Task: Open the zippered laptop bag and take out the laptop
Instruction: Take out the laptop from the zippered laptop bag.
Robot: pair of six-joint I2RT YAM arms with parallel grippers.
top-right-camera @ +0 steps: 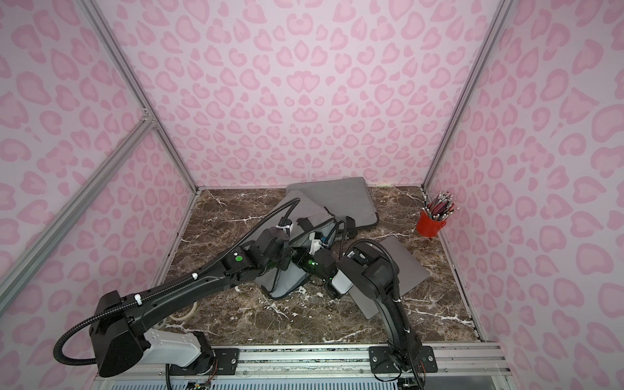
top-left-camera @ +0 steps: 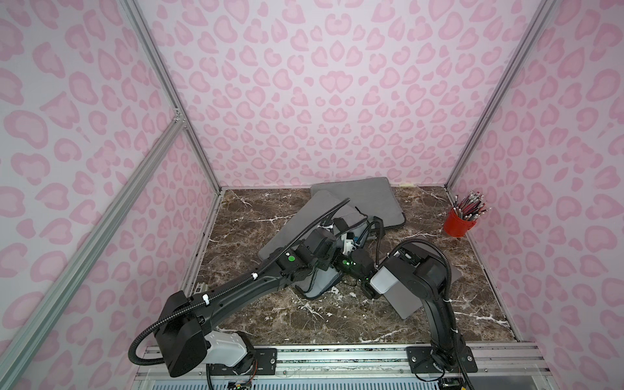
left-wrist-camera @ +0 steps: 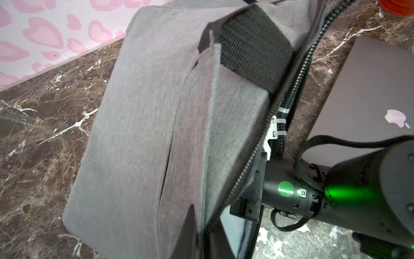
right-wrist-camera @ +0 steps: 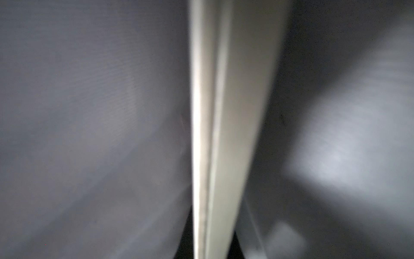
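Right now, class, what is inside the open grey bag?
The right pincer reaches into the bag. The right wrist view shows grey lining and a blurred pale edge. Fabric covers everything else, so what that edge belongs to is unknown.

A robot test booth in a lab: bare aluminium frame posts (top-left-camera: 170, 89) hold pink heart-print wall panels (top-left-camera: 304, 84) round a brown marble-look desk (top-left-camera: 256, 216), with two black robot arms (top-left-camera: 236, 288) bolted to a metal rail (top-left-camera: 337, 354).

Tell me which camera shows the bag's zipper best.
Left wrist: the zipper teeth run close up along the edge of the bag. In both top views the arms hide most of it. Right wrist shows only blurred grey, no zipper.
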